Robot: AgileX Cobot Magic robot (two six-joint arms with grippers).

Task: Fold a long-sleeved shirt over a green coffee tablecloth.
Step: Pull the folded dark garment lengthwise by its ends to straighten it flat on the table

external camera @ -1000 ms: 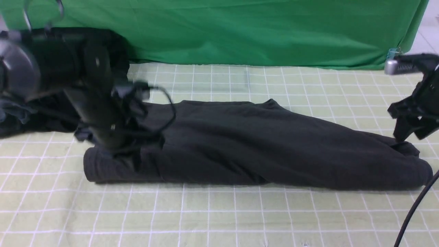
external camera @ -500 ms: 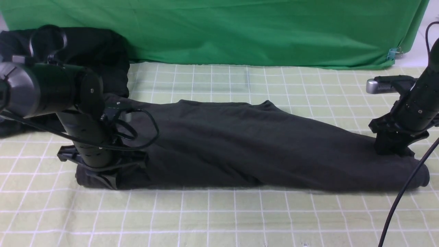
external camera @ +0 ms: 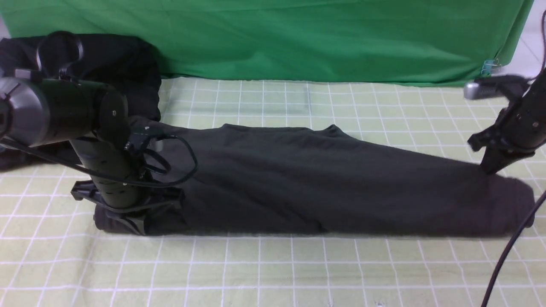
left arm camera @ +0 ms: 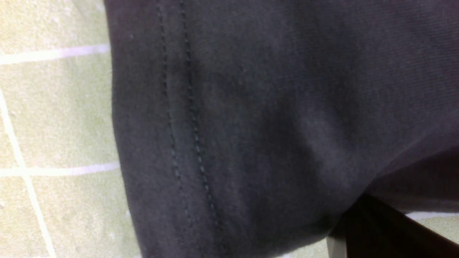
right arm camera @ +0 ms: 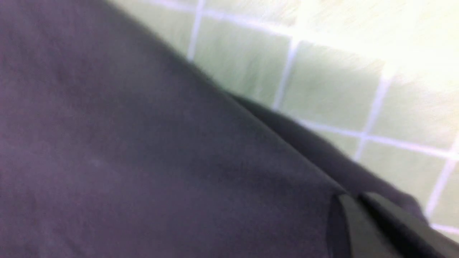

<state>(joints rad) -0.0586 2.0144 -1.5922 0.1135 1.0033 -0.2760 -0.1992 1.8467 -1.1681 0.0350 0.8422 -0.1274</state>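
The long-sleeved shirt [external camera: 307, 183] lies as a long dark charcoal band across the green coffee tablecloth [external camera: 273, 273]. Its print and neck tag are hidden. My left gripper [external camera: 128, 221] is pressed down on the shirt's left end. In the left wrist view the stitched hem [left arm camera: 186, 107] fills the frame, and the cloth gathers at the dark gripper [left arm camera: 358, 211], which looks shut on it. My right gripper [external camera: 490, 167] is at the shirt's right end, slightly raised, and the upper cloth edge rises to it. In the right wrist view its fingers [right arm camera: 353, 215] are together on the shirt [right arm camera: 143, 161].
A blacker heap of clothes [external camera: 106, 64] lies at the back left behind my left arm. A plain bright green cloth [external camera: 320, 38] hangs along the back, with a small blue clip [external camera: 488, 66] at its right. A black cable [external camera: 507, 256] crosses the front right corner.
My left arm came down onto the shirt's left end and has held still since. My right gripper dropped onto the right end, then rose a little, drawing the cloth edge up.
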